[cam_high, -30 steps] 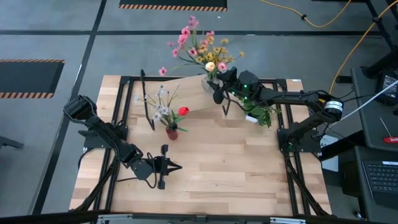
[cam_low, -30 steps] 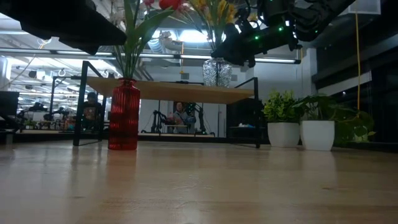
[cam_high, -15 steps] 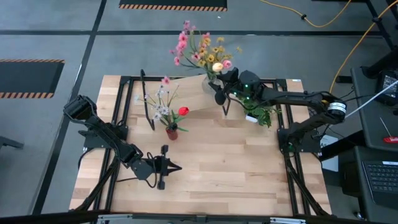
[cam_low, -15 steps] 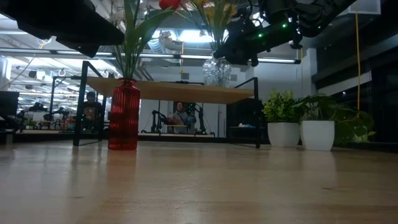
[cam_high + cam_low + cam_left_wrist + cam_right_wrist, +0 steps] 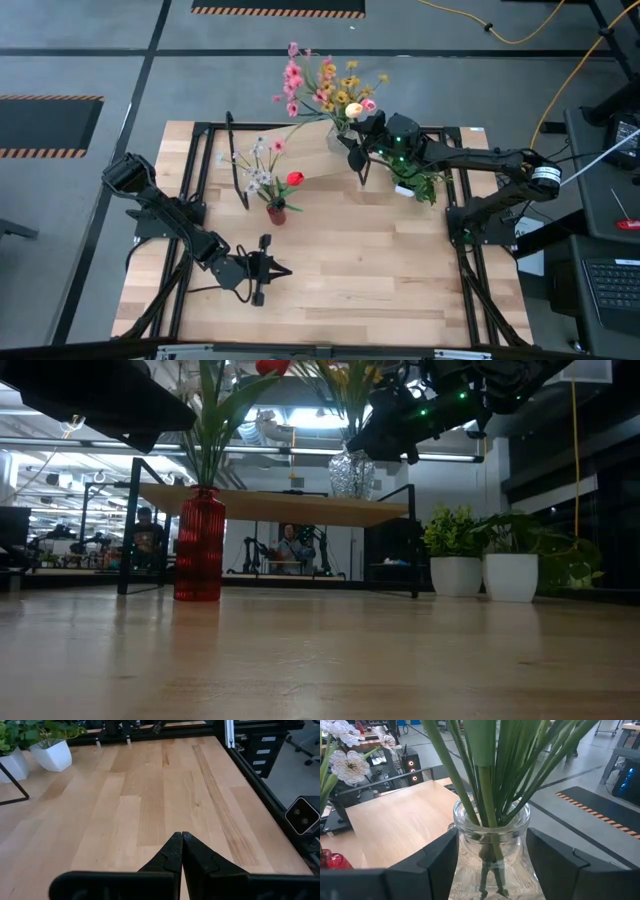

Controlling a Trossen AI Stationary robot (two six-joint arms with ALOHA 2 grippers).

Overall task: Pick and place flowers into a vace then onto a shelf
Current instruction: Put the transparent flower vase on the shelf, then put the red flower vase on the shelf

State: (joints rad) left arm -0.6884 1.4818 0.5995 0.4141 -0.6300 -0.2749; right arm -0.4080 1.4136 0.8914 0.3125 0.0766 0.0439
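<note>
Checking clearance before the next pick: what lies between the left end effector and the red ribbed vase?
Bare wooden tabletop only, seen in the high view, between the left end effector and red ribbed vase.

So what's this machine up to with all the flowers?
The right hand is at a clear glass vase full of flowers, its fingers either side of the vase over the raised wooden shelf. A red vase with more flowers stands on the table below. The left hand waits shut near the front, holding nothing.
</note>
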